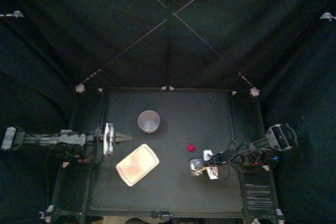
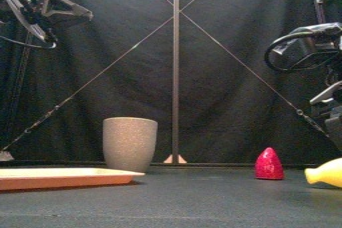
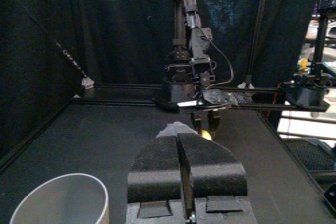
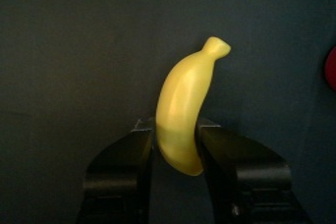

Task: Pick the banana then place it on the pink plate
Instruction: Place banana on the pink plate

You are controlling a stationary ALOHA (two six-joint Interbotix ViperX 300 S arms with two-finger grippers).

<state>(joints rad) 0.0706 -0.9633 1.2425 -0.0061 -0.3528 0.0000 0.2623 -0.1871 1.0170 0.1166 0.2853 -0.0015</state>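
Right hand (image 4: 175, 130) clamped off-centre on yellow toy banana (image 4: 186, 85) | I'd lift straight, swing to 9 o'clock, release low over flat pink tray (image 1: 137, 165).

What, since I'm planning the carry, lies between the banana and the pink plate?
Only bare table, as the top view shows. The red toy sits just behind the stretch from the banana to the pink plate.
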